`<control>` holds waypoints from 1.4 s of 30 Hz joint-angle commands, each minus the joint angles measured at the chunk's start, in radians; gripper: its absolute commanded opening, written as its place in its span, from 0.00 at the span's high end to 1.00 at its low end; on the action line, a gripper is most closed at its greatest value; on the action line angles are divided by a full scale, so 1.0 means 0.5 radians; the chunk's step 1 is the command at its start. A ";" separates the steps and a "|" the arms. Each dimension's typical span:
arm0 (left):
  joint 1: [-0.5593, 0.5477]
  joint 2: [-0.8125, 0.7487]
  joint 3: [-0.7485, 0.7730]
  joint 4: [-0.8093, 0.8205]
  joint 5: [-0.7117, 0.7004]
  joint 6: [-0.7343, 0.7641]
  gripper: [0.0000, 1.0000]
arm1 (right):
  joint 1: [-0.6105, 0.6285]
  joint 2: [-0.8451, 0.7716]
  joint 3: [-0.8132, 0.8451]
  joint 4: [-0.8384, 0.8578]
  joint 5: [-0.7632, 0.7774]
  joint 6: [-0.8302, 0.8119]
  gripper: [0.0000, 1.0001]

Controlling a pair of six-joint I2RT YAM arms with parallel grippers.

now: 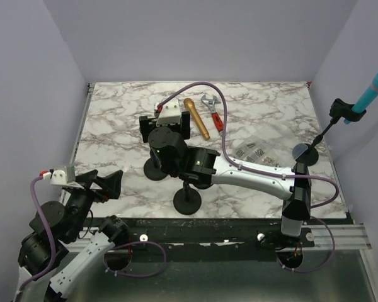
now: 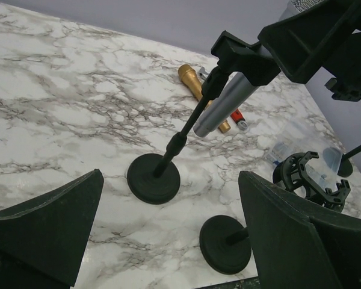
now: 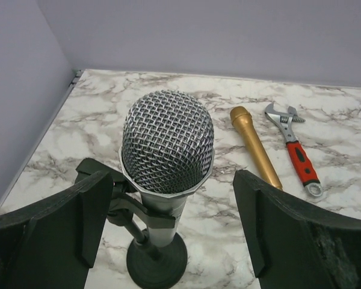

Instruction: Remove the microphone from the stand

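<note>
A silver microphone with a mesh head [image 3: 167,141] sits upright in the clip of a black stand with a round base [image 3: 156,262]. My right gripper [image 3: 171,198] is open, one finger on each side of the head, neither touching it. In the top view that gripper [image 1: 166,129] covers the microphone, and the stand base [image 1: 156,171] shows below it. The left wrist view shows the microphone's body [image 2: 222,111] in the clip and the base [image 2: 153,178]. My left gripper [image 1: 107,182] is open and empty at the near left, apart from the stand.
A second black stand [image 1: 188,202] with an empty shock mount [image 2: 310,180] stands just right of the first. A gold microphone [image 1: 196,118] and a red-handled wrench [image 1: 213,113] lie behind. A bag of screws [image 1: 255,151] and a stand holding a teal microphone [image 1: 372,91] are at the right.
</note>
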 commanded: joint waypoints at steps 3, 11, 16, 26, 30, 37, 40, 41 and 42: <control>-0.008 -0.018 -0.023 -0.031 0.041 -0.075 0.01 | 0.003 0.110 0.068 0.514 0.196 -0.383 0.17; -0.008 0.053 -0.092 0.027 0.155 -0.141 0.01 | -0.063 0.155 0.111 0.524 0.099 -0.424 0.43; -0.007 0.096 -0.141 0.080 0.260 -0.186 0.01 | -0.135 0.090 0.079 0.332 -0.206 -0.269 0.66; -0.010 0.232 -0.155 0.240 0.478 -0.110 0.01 | -0.374 -0.251 -0.351 0.404 -1.187 -0.302 0.99; -0.008 0.367 -0.061 0.295 0.532 0.043 0.01 | -0.495 -0.354 -0.487 0.413 -1.614 -0.269 0.99; -0.005 0.669 0.055 0.517 0.404 0.284 0.01 | -0.596 -0.419 -0.565 0.420 -2.048 -0.268 0.99; 0.019 0.831 0.135 0.609 0.377 0.345 0.01 | -0.600 -0.421 -0.572 0.409 -2.097 -0.271 0.99; 0.039 0.892 0.156 0.639 0.417 0.364 0.01 | -0.611 -0.423 -0.578 0.409 -2.105 -0.264 0.99; 0.068 0.947 0.176 0.679 0.454 0.389 0.01 | -0.617 -0.427 -0.584 0.410 -2.120 -0.262 0.99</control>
